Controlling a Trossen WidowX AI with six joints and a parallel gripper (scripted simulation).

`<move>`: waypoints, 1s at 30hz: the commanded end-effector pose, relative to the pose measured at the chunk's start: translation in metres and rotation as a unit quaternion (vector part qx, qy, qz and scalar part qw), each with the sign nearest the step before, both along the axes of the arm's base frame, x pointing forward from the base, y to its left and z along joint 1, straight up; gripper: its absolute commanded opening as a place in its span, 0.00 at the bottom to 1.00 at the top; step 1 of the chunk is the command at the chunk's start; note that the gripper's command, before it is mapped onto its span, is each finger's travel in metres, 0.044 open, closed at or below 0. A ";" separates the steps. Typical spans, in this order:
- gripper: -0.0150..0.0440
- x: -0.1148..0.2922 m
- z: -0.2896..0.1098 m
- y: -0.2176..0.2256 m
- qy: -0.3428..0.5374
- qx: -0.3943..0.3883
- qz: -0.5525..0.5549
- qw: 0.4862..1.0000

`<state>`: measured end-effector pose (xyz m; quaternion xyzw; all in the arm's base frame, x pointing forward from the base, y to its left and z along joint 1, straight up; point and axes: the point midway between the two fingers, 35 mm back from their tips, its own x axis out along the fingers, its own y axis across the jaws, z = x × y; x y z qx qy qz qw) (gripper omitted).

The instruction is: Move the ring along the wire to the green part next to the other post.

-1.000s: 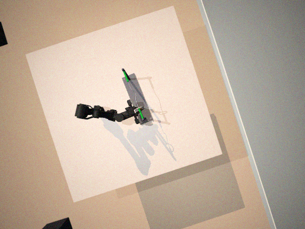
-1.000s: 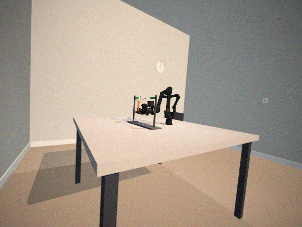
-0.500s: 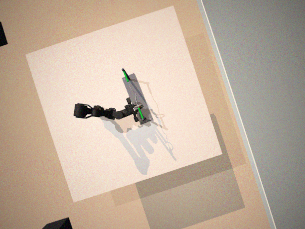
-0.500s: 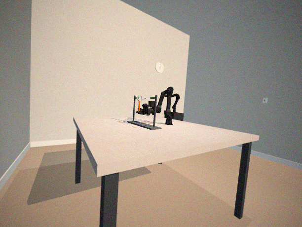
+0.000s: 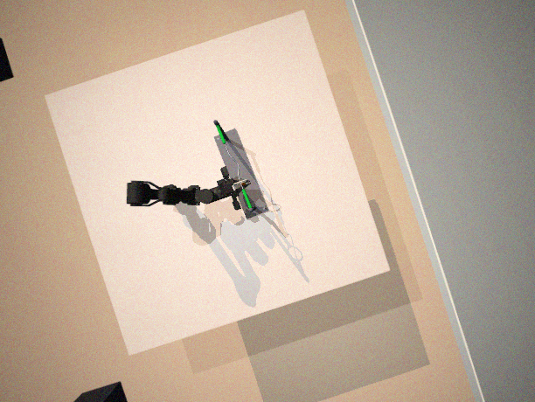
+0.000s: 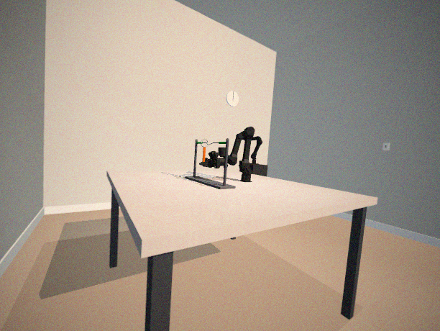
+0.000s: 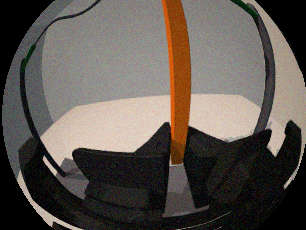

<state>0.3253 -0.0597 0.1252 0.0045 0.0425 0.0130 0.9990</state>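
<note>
The wire stand has a grey base (image 5: 243, 154) (image 6: 212, 183) and two posts. The thin grey wire (image 5: 232, 158) (image 6: 214, 142) (image 7: 80, 10) runs between a green part at the far post (image 5: 221, 132) (image 6: 223, 142) and a green part at the near post (image 5: 247, 199) (image 6: 199, 142). The ring (image 6: 204, 142) is around the wire at the inner end of the near post's green part. Its orange handle (image 6: 203, 155) (image 7: 174, 75) (image 5: 241, 183) hangs straight down. My gripper (image 5: 238, 186) (image 6: 208, 163) (image 7: 172, 126) is shut on the handle's lower end.
The stand sits mid-table (image 5: 131, 131) (image 6: 216, 212). My arm's base (image 5: 137, 193) (image 6: 247, 173) stands beside it, and the arm reaches across to the stand. Two dark boxes (image 5: 3, 61) (image 5: 102, 393) lie on the floor, off the table.
</note>
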 end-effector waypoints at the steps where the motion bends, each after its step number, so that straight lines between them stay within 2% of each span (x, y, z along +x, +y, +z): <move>1: 0.00 0.000 0.002 0.005 -0.002 0.003 -0.009 1.000; 16: 0.00 0.000 0.003 0.012 0.000 -0.026 -0.054 0.998; 30: 0.00 -0.002 0.005 0.003 0.006 -0.112 -0.110 0.988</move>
